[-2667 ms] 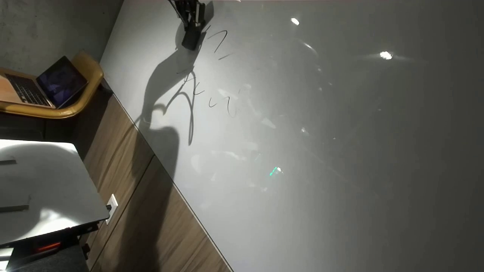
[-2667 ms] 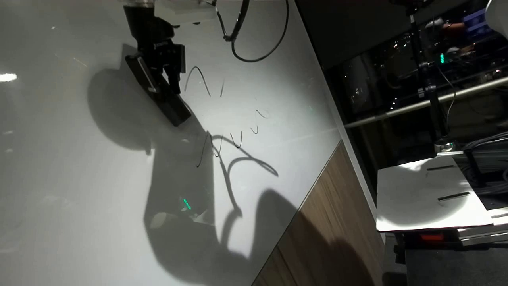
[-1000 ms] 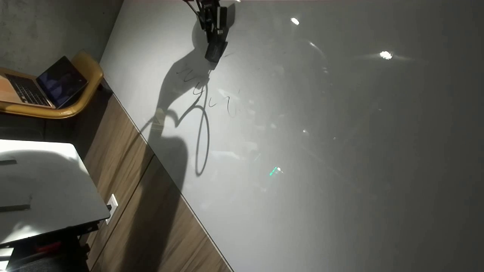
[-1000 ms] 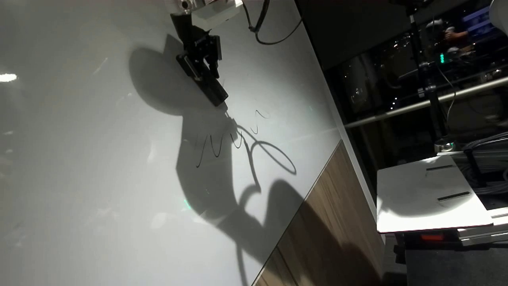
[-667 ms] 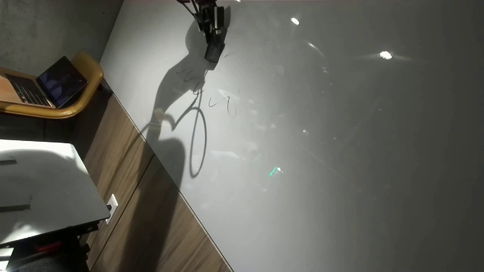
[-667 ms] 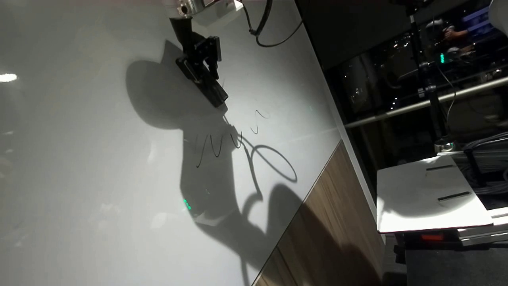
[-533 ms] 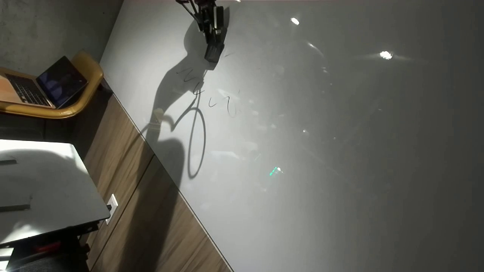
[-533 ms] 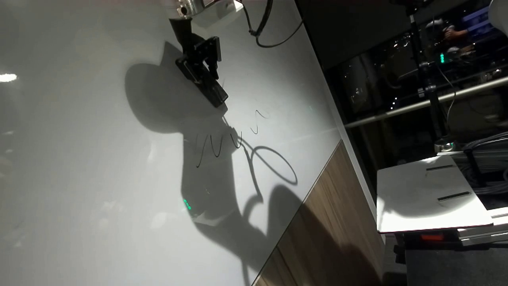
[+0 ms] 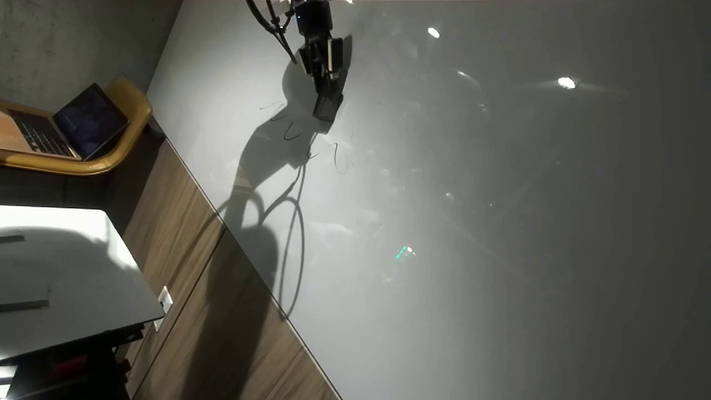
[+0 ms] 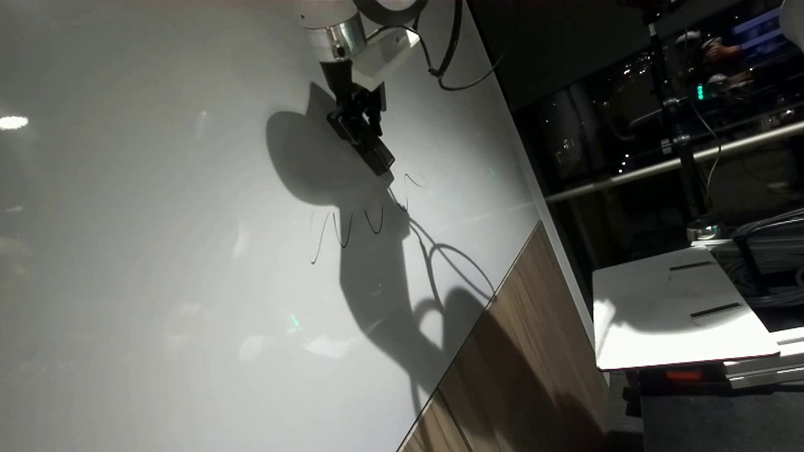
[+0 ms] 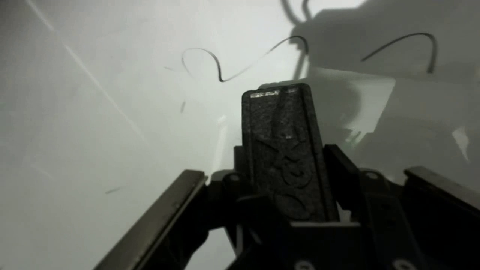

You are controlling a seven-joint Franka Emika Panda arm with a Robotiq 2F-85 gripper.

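Tool (image 11: 288, 165) shifted nearer a wavy stroke (image 11: 221, 80), clamped on dark block (image 11: 287, 131), perhaps touching whiteboard (image 9: 472, 300)

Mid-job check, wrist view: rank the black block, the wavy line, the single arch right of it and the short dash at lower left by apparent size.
1. Black block: largest by looks, though it sits nearer the camera, so true size is unsure.
2. Wavy line
3. Single arch
4. Short dash

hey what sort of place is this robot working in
Likely an office or lab: a large glossy white board bears dark pen-like strokes, and an open laptop rests on a yellow chair.
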